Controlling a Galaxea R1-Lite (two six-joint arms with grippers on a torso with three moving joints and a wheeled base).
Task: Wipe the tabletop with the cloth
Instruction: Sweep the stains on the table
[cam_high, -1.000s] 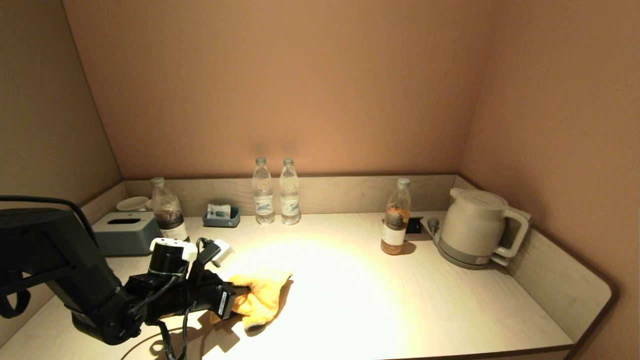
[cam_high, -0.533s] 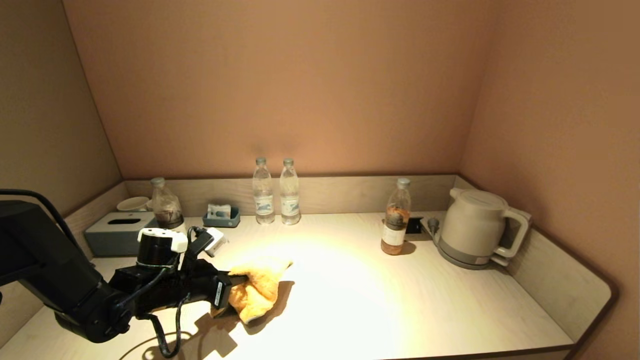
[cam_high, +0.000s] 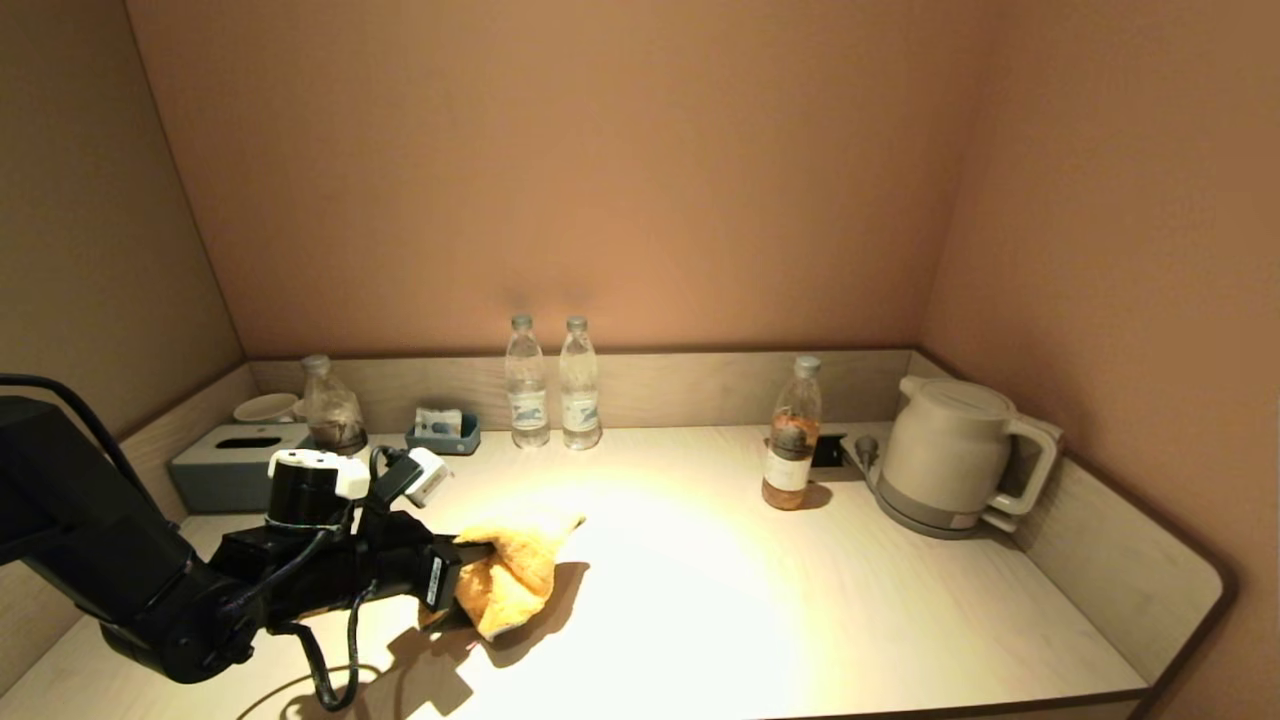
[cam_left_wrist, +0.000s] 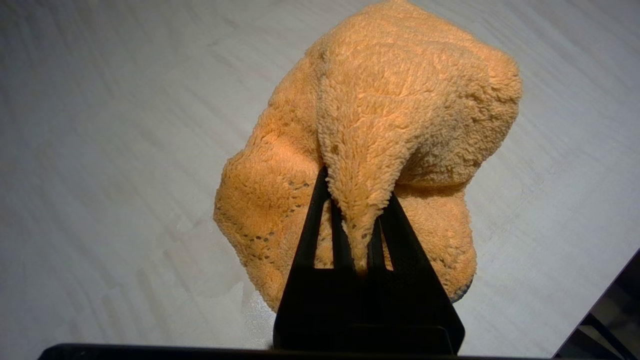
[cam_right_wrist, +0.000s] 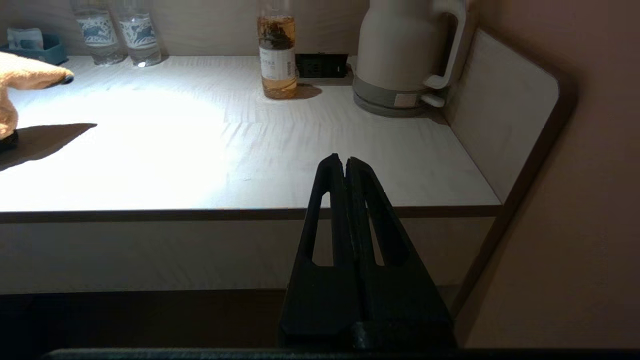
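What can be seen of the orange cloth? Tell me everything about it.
The cloth is a fuzzy orange-yellow terry rag with a dark edge showing at one corner. It is bunched, not spread: the left pincer is shut on a pinched fold, and the rest bulges beyond the fingertips. In the head view it sits at the tabletop's front left, one corner pointing toward the two clear bottles, casting a shadow; whether it presses on the surface cannot be told.
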